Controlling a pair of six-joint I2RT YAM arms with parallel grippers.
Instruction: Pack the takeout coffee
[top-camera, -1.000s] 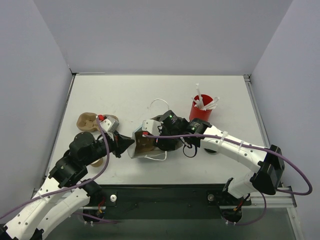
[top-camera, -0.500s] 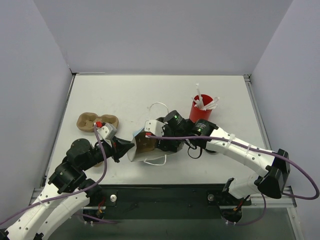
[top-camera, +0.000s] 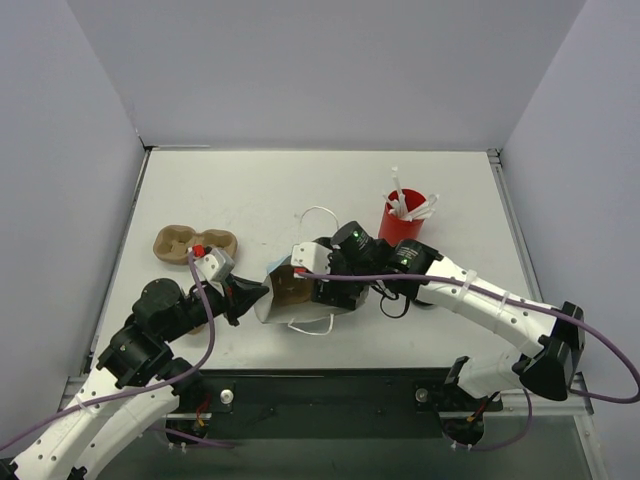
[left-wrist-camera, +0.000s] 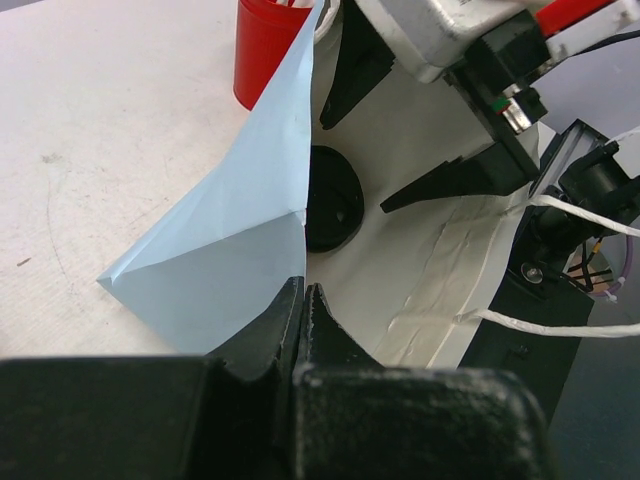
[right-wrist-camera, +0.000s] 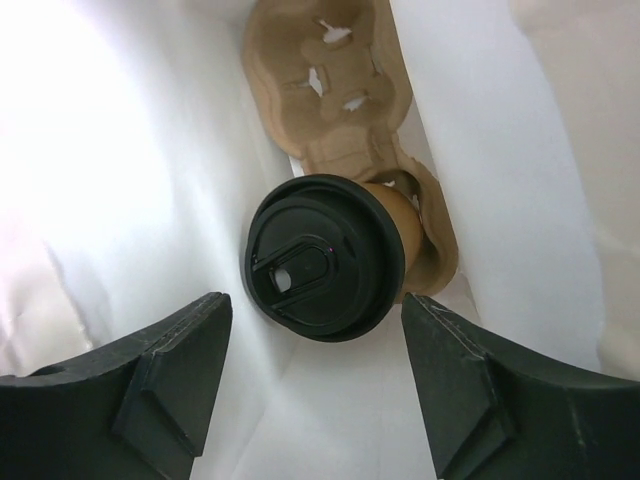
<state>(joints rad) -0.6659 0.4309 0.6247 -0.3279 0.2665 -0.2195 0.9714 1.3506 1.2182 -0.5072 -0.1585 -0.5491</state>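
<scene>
The takeout coffee (right-wrist-camera: 325, 258), a tan cup with a black lid, lies in a tan pulp carrier (right-wrist-camera: 340, 100) inside the blue bag (top-camera: 268, 305). My right gripper (right-wrist-camera: 315, 300) is open inside the bag's mouth, one finger on either side of the lid and neither touching it. My left gripper (left-wrist-camera: 303, 292) is shut on the bag's edge (left-wrist-camera: 230, 250), holding the mouth up. In the left wrist view the black lid (left-wrist-camera: 332, 198) shows deep in the white interior, with the right gripper (left-wrist-camera: 400, 130) in front of it. From above, the right gripper (top-camera: 318, 288) reaches into the bag opposite the left gripper (top-camera: 252, 293).
A red cup of white straws (top-camera: 401, 214) stands just behind the right arm. A second tan carrier (top-camera: 190, 243) lies on the table left of the bag. The bag's white handle loops (top-camera: 318, 212) stick out behind and in front of it.
The right gripper's jaws have spread wider, and its arm has shifted slightly right. The left arm drew back toward the near edge a second ago, still holding the bag's edge.
</scene>
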